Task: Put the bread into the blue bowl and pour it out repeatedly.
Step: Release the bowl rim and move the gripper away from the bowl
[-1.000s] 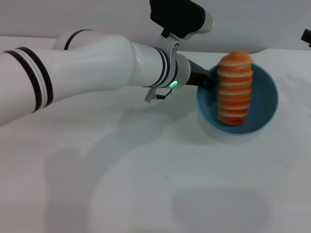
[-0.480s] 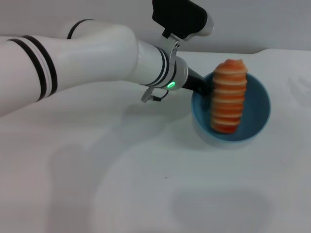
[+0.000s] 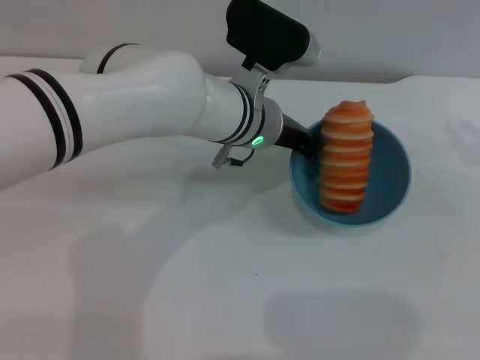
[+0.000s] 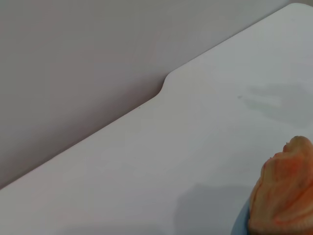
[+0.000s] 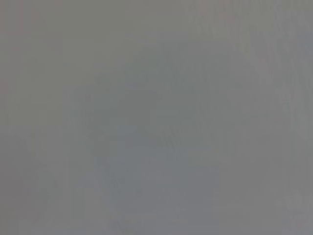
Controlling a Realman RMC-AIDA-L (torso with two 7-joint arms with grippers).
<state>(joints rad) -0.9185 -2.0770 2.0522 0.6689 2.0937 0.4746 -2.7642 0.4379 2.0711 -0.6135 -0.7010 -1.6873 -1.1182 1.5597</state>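
- While the glossy blue bowl (image 3: pixel 390 180) is gripped at its rim by the left gripper (image 3: pixel 306 141), it is tilted.
- Inside, the ridged orange, cream-striped bread (image 3: pixel 345 157) lies lengthwise.

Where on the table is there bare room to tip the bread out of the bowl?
The white table is bare in front of the blue bowl and off to its right. The left gripper and its arm hold the bowl's left rim, crowding that side. The bread lies lengthwise inside the bowl. The right gripper is out of view.
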